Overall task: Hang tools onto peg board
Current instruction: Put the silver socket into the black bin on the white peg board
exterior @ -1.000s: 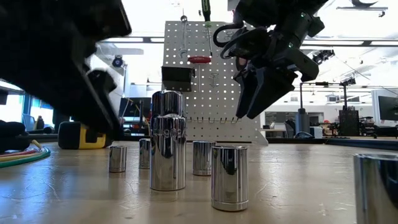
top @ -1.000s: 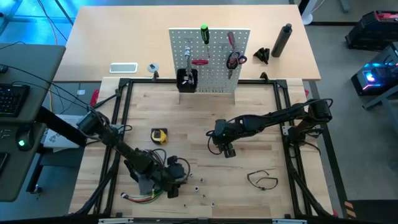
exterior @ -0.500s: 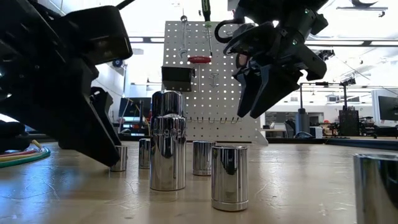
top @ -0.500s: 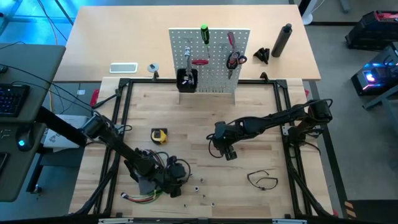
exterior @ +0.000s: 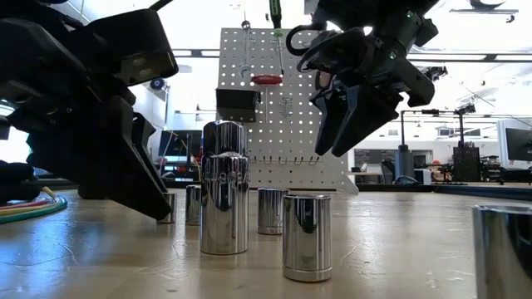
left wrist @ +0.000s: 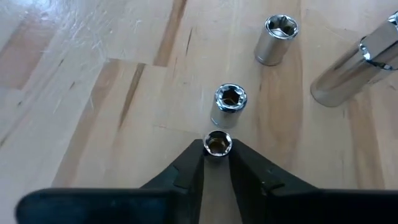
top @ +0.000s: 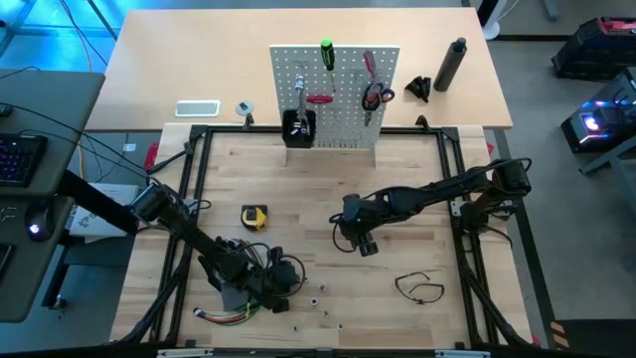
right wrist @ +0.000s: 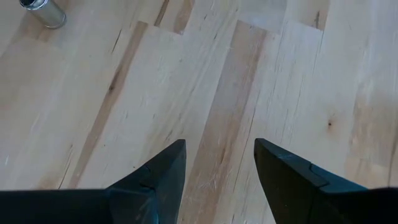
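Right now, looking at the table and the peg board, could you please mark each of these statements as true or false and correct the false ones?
1. The left gripper is closed around a small metal socket. True.
2. The right gripper holds a screwdriver. False: its fingers are open and empty, above bare tabletop.
3. The yellow tape measure already hangs on the peg board. False: it lies on the tabletop.
4. A green-handled screwdriver is on the peg board. True.
5. The thin black loop lies on the table near the right arm. True.
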Action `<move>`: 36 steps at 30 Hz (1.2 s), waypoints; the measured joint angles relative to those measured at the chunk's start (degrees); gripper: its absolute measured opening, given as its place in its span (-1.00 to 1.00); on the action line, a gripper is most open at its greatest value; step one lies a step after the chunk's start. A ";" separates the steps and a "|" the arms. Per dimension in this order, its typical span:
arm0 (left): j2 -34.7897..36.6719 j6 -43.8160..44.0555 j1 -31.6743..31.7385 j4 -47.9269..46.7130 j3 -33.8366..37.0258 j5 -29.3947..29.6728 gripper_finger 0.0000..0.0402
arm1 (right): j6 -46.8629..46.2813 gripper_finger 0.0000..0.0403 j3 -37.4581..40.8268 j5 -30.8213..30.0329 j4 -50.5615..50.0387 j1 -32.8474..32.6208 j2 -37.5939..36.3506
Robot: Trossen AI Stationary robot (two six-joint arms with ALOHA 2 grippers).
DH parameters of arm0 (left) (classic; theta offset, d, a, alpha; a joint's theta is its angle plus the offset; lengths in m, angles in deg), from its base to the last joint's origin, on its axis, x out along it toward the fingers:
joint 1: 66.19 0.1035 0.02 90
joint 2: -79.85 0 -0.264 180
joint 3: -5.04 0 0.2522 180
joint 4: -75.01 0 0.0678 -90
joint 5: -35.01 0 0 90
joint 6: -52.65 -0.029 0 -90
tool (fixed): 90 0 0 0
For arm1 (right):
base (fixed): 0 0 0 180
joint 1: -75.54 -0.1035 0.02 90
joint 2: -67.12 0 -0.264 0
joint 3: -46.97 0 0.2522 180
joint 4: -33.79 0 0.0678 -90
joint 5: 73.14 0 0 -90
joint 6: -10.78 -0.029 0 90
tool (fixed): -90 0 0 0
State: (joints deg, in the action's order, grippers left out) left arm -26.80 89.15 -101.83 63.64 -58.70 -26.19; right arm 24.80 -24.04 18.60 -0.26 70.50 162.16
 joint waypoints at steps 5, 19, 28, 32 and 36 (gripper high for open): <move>0.00 -1.81 0.05 -0.02 0.00 0.36 -0.80 | -0.01 -0.08 0.00 0.00 0.02 0.00 0.00; 3.83 -7.59 2.77 -9.59 0.00 0.82 -0.98 | -0.48 -0.08 0.00 -0.01 -0.43 0.00 0.02; 4.93 -8.27 5.00 -12.07 0.65 -6.12 -0.92 | -0.51 -0.08 0.00 -0.01 -0.41 0.00 0.07; 4.92 -8.83 4.84 -8.91 0.86 -6.65 -0.77 | -0.95 -0.08 0.00 0.00 -0.44 0.00 0.09; 4.90 -9.84 4.81 -7.08 0.90 -6.08 -0.53 | -1.11 -0.08 0.00 0.00 -0.44 0.00 0.09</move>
State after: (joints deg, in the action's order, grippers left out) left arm -21.90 79.31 -97.02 56.56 -57.80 -32.28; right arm 23.69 -24.04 18.60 -0.70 70.50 162.25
